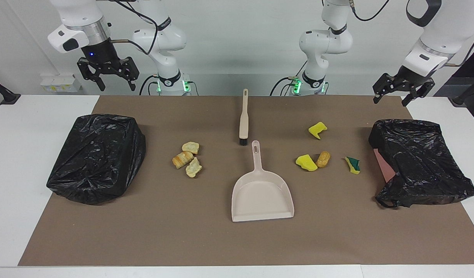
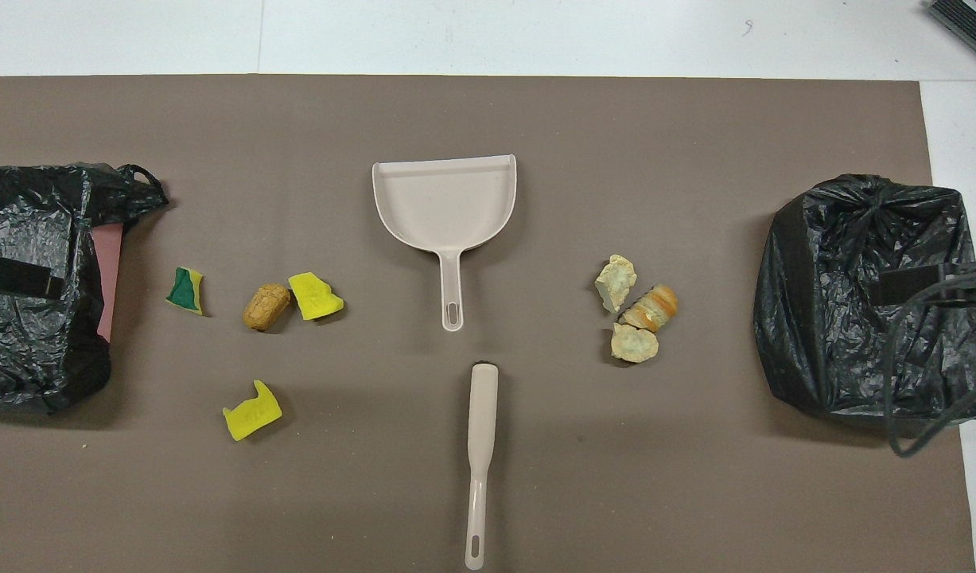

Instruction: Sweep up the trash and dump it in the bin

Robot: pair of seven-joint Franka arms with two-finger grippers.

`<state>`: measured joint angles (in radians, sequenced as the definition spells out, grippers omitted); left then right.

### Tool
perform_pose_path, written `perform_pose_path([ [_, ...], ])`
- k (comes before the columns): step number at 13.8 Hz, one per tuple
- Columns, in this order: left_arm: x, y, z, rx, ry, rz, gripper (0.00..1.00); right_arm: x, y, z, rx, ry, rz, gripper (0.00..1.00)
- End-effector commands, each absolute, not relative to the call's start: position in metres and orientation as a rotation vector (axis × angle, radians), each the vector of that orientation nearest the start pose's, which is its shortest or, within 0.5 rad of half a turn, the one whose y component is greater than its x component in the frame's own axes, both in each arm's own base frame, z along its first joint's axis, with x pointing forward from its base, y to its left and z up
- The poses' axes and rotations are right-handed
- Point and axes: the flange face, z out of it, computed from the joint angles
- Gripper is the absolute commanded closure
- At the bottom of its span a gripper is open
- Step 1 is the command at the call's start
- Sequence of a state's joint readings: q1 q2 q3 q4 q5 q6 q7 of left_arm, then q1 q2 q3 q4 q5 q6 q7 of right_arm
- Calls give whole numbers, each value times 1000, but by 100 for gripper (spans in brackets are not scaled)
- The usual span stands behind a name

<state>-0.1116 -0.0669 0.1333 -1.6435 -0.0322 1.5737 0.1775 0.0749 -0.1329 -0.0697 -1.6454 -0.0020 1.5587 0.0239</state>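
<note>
1. We see the right tool (image 1: 108,77) raised over one black-bagged bin (image 1: 97,156), fingers spread, empty.
2. Bread-like trash (image 1: 187,158) lies beside that bin.
3. The brush (image 1: 243,117) and dustpan (image 1: 262,189) lie mid-surface (image 1: 182,231).
4. Sponge trash (image 1: 318,150) lies near the other bin (image 1: 418,162).
5. The left tool (image 1: 403,90) hangs above it, seemingly open and empty.

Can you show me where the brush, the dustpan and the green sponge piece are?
brush (image 1: 243,122), facing view, on its handle.
dustpan (image 1: 262,197), facing view, on its tray.
green sponge piece (image 2: 186,290), overhead view, on its green face.
</note>
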Motion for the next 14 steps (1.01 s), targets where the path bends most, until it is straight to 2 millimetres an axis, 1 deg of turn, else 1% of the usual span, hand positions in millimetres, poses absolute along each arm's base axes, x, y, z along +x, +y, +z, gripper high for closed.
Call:
perform_pose_path([
  [1, 528, 12, 635, -3168, 238, 13, 0, 509, 0, 661, -3112, -19, -59, 0],
  [6, 527, 4, 633, -3168, 247, 16, 0, 508, -2, 660, -3112, -9, -55, 0],
  [8, 528, -2, 624, -3170, 237, 26, 0, 508, -2, 660, -3112, -9, -55, 0],
  [9, 527, -13, 617, -3173, 239, 44, 0, 508, -2, 660, -3112, -9, -55, 0],
  [10, 526, -30, 608, -3170, 270, 65, 0, 508, -2, 661, -3112, -9, -57, 0],
  [11, 525, -41, 598, -3169, 281, 71, 0, 508, -2, 660, -3112, -9, -55, 0],
  [14, 515, -91, 571, -3171, 280, 73, 0, 508, -2, 660, -3112, -9, -55, 0],
])
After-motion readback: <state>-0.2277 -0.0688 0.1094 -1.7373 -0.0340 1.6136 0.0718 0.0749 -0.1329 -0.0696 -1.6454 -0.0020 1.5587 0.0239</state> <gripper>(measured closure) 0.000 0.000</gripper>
